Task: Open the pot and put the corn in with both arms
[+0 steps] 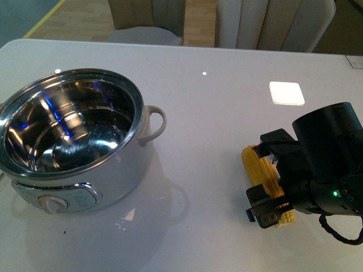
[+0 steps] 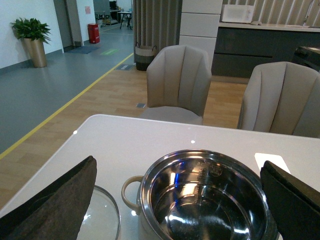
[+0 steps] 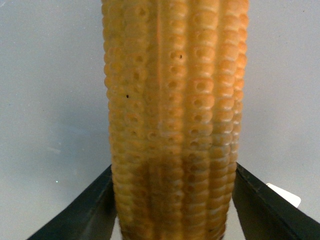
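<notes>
Corn [image 1: 256, 164] sits well to the right of the pot [image 1: 74, 144] on the white table [image 1: 215, 107], with the right gripper [image 1: 267, 177] down over it. In the right wrist view the two black fingers [image 3: 82, 212] press against opposite sides of the corn near one end, closed snugly on it, and the rows of kernels run away from the camera. Whether the corn rests on the table or is raised just off it, I cannot tell.

The pot stands on the left part of the table, uncovered. Its shiny steel bowl holds nothing but reflections. One white loop handle [image 1: 154, 123] points toward the corn's side, and the control knob [image 1: 52, 204] faces the robot.

The left gripper [image 2: 178, 165] hangs above the pot's near side with its fingers spread wide apart and holding nothing; the open pot shows in the gap. Beside the pot, under one finger, lies a clear round disc [image 2: 102, 215] – probably a glass lid, though only its edge shows.

Further back on the table is a small white square [image 1: 286, 92]. Beyond the far edge stand two pale upholstered chairs [image 2: 180, 80] on a wooden floor.
</notes>
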You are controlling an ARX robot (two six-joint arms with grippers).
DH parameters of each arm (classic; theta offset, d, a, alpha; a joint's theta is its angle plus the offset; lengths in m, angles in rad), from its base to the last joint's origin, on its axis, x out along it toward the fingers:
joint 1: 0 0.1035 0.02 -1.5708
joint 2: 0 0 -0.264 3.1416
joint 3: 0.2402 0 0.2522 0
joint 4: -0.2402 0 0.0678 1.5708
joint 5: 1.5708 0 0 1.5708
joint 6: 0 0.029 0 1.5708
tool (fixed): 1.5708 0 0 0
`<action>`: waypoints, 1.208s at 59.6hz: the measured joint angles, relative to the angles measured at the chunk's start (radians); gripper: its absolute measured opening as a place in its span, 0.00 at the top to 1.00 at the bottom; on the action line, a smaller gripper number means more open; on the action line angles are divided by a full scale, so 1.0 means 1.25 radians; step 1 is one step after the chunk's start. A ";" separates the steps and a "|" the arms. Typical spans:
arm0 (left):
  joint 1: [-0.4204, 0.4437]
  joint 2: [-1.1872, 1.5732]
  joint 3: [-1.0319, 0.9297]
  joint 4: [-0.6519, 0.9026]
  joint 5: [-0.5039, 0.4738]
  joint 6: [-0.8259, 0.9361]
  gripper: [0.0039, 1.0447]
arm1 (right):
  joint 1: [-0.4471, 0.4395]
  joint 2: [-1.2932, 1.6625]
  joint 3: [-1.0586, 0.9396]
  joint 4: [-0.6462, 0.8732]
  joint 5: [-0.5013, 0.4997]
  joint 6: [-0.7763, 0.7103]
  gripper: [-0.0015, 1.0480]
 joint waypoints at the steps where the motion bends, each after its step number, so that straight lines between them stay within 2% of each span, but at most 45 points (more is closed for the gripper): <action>1: 0.000 0.000 0.000 0.000 0.000 0.000 0.06 | 0.000 0.000 0.001 -0.002 -0.001 0.000 0.43; 7: 0.000 0.000 0.000 0.000 0.000 0.000 0.06 | 0.004 -0.003 0.000 -0.005 -0.005 0.002 0.57; 13: 0.000 0.000 0.000 0.000 0.000 0.000 0.06 | 0.008 -0.024 -0.008 -0.015 -0.016 0.005 0.67; 27: 0.000 0.000 0.000 0.000 0.000 0.000 0.06 | 0.019 -0.169 -0.031 -0.067 -0.079 0.048 0.77; 46: 0.000 0.000 0.000 0.000 0.000 0.000 0.06 | 0.071 -0.323 0.103 -0.213 -0.172 0.175 0.79; 72: 0.000 0.000 0.000 0.000 0.000 0.000 0.06 | 0.191 -0.201 0.396 -0.317 -0.217 0.398 0.80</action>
